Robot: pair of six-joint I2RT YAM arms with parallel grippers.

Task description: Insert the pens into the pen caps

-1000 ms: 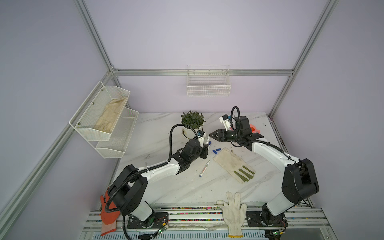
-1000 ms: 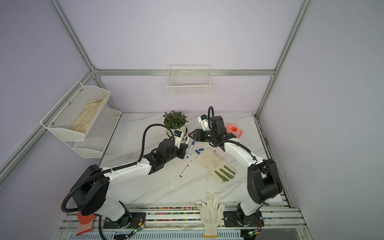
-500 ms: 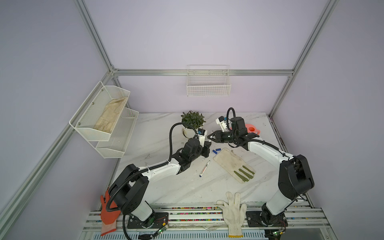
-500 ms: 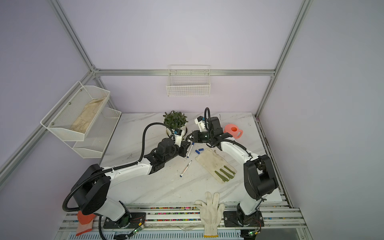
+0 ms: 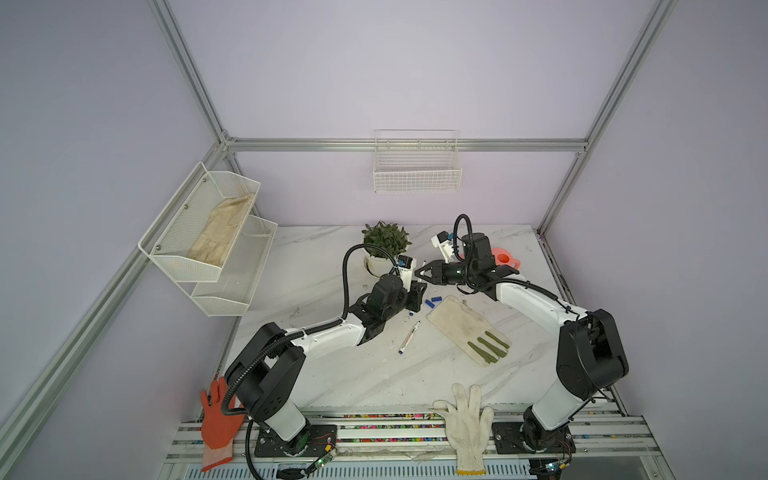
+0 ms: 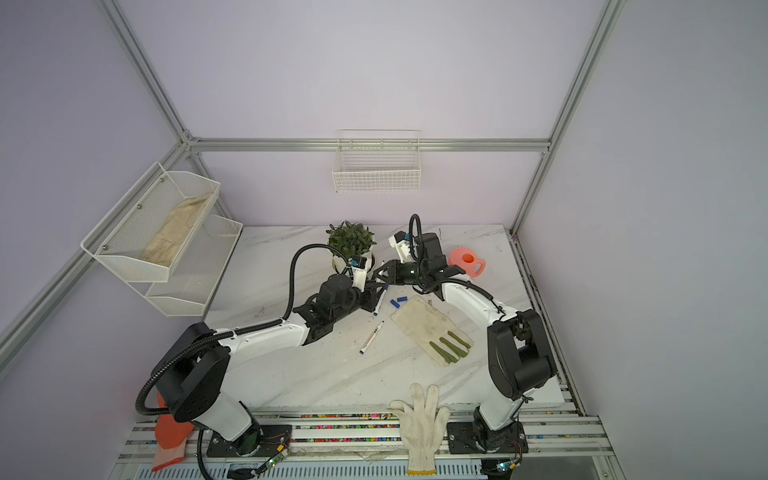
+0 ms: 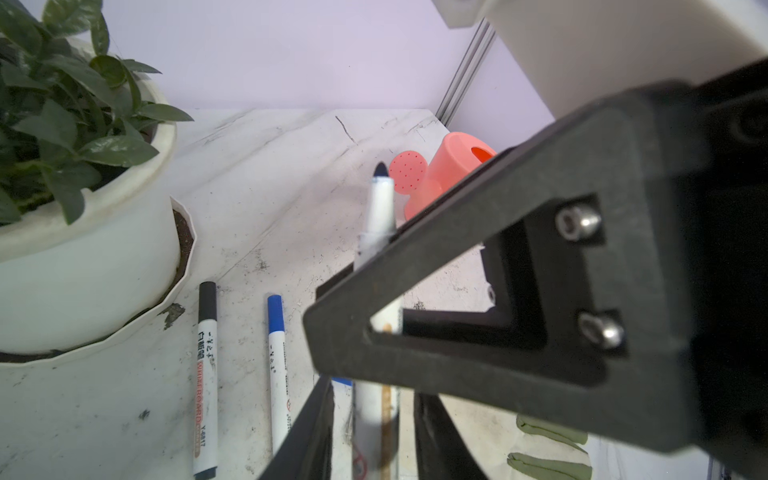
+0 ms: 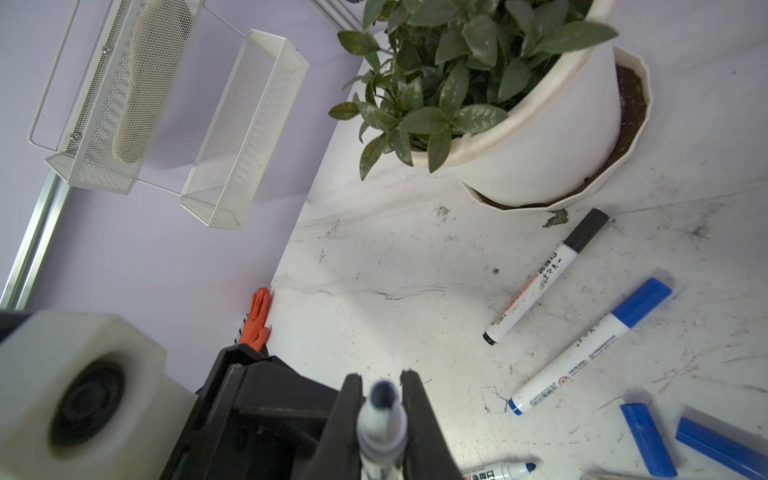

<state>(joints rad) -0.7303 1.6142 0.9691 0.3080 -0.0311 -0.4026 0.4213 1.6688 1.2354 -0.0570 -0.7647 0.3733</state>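
**Entry: uncapped pen between both grippers**

We list the held pen (image 7: 380, 208), uncapped with its dark tip exposed, above the bench (image 5: 365, 382) near the potted plant (image 5: 386, 241). The right gripper (image 8: 381, 376) has its jaws clamped on the barrel just below the tip. The left gripper (image 7: 374, 395) flanks the same barrel lower down, jaws slightly apart, with a thin gap on each side. In the left wrist view one right-gripper finger (image 7: 478, 249) crosses the pen and hides its middle. The frame edge cuts off the lower end. In both top views the grippers overlap, and the grip is too small to read.

Lying on the bench:
- black-capped pen (image 8: 544, 278) and blue-capped pen (image 8: 590, 345), side by side beside the pot
- fourth pen (image 5: 409, 337), uncapped, its tip close to the lower end of the blue-capped pen; only its tip end shows in the right wrist view
- loose blue cap (image 8: 648, 440)
- second blue cap (image 8: 723, 446), cut off at the frame edge
- pink watering can (image 7: 449, 166), partly hidden behind the finger
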